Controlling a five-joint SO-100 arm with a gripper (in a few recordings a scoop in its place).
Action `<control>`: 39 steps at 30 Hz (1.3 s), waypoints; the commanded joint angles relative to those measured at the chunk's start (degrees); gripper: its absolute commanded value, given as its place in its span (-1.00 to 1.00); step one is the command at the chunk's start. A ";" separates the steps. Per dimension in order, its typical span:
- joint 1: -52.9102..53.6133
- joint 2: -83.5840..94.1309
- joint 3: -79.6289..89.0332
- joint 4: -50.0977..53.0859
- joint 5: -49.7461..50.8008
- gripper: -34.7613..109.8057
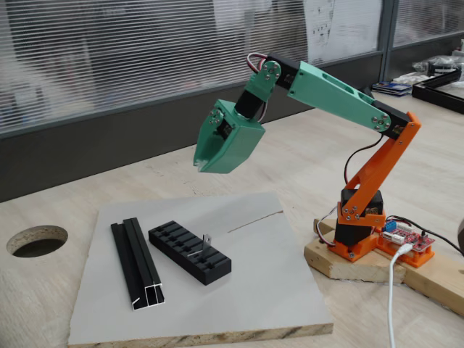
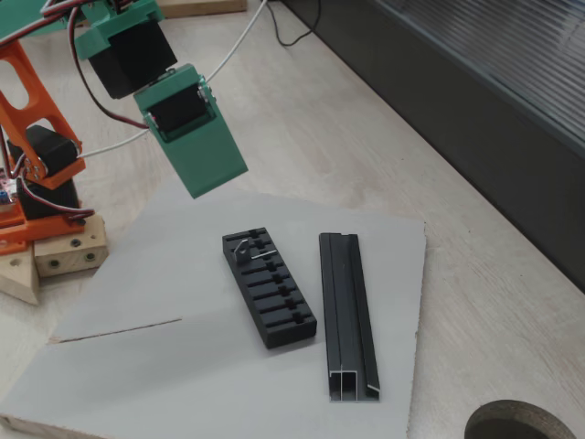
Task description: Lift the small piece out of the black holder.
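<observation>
On the desk lies a flat board, and my base stands on a wooden block just off the board's right edge in a fixed view. On the board the holder and the channel rail lie side by side, at an angle to each other and a little apart, the rail nearer the board's left edge there. The small piece sits in the holder, toward the end nearer my base. My claw hangs above the board's far edge, apart from the holder. A round hole in the desk lies left of the board.
</observation>
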 commanded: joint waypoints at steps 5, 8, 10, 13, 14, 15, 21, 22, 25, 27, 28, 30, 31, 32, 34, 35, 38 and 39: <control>-1.58 0.26 2.72 0.44 -0.09 -0.36; -5.36 0.26 5.19 0.00 -0.09 -0.36; -8.26 0.00 6.33 0.00 -0.09 -0.36; -10.55 -4.57 5.98 -0.09 -0.09 -0.36; -10.72 -6.33 5.62 -0.09 -0.09 -0.36; -10.72 -7.82 5.36 -0.09 -0.09 -0.36; -10.02 -9.32 4.57 -0.09 0.00 -0.35; -9.93 -9.32 4.57 -0.09 0.00 -0.35; -9.84 -9.40 4.92 -0.09 -0.09 -0.35; -9.76 -9.40 5.01 -0.09 -0.18 -0.35; -9.76 -9.40 5.10 -0.09 -0.18 -0.35; -9.76 -9.40 5.19 -0.18 -0.18 -0.34; -9.76 -9.40 5.19 -0.18 -0.18 -0.34; -9.67 -9.40 5.19 -0.18 -0.18 -0.34; -9.67 -9.40 5.27 -0.18 -0.18 -0.34; -9.67 -9.40 5.27 -0.18 -0.18 -0.34; -7.38 -9.49 5.36 -0.18 -0.26 -0.34; -6.06 -9.49 5.36 -0.18 -0.26 -0.34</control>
